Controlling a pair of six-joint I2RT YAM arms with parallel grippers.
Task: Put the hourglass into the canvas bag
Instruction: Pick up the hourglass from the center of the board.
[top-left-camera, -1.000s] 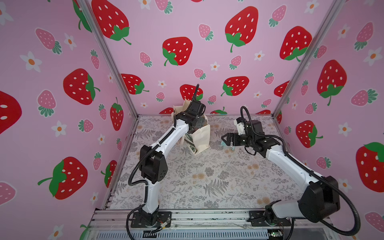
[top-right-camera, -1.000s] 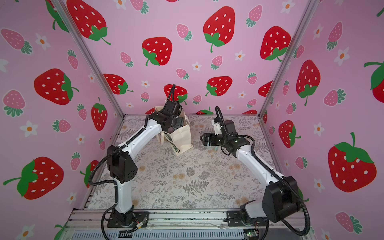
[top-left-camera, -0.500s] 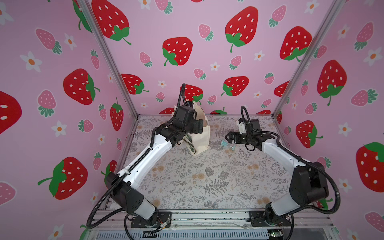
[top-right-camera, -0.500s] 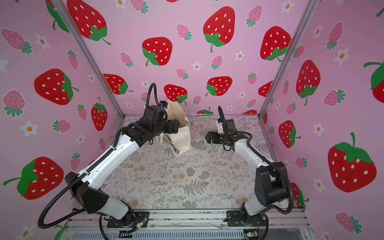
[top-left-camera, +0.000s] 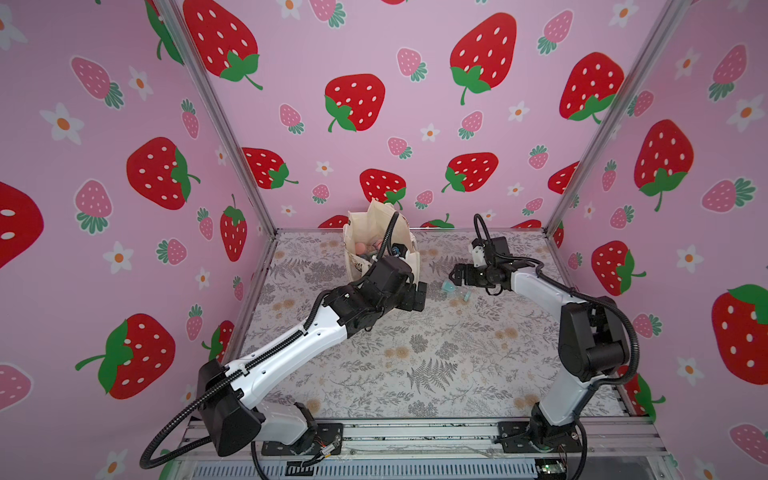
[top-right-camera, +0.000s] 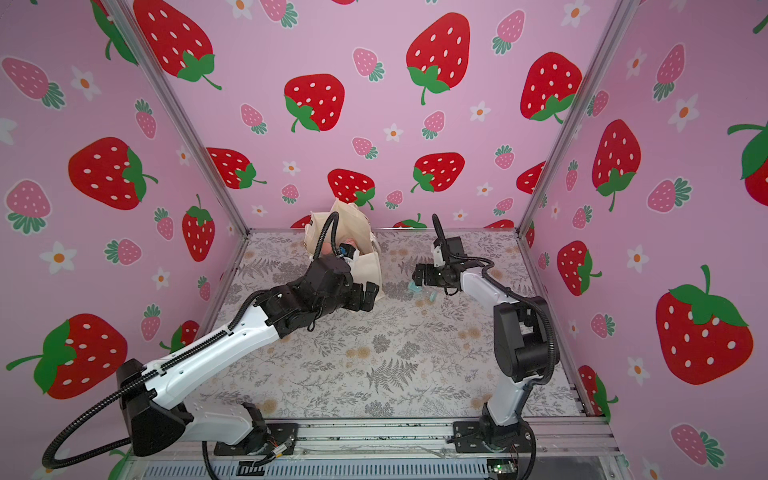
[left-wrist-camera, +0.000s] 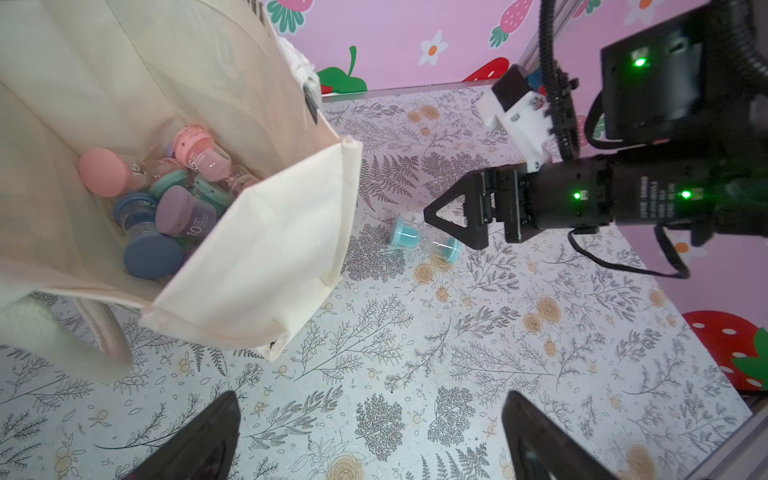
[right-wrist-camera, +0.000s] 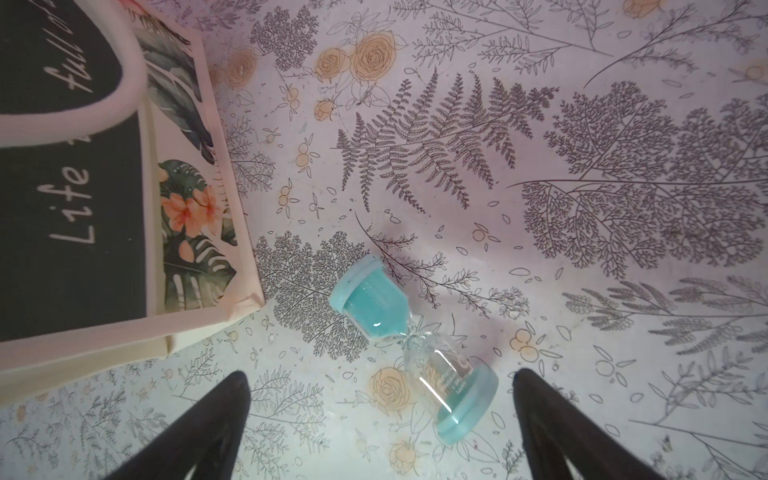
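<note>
Nearest you, the left end effector (left-wrist-camera: 370, 440): jaws wide, nothing between them, over bare surface (left-wrist-camera: 415, 374) by the near corner of the canvas bag (left-wrist-camera: 257, 257).

Next you see the hourglass (right-wrist-camera: 415, 345), teal-capped, lying on its side on the surface. It is outside the bag, near its lower corner but apart from it, with its sand in the bulb toward the bag.

Right end effector (top-left-camera: 455, 275) sits low over it, jaws wide, gripping nothing; contact you cannot tell.

Farthest, the bag stands open near the back wall, with several coloured timers (left-wrist-camera: 166, 199) inside.
</note>
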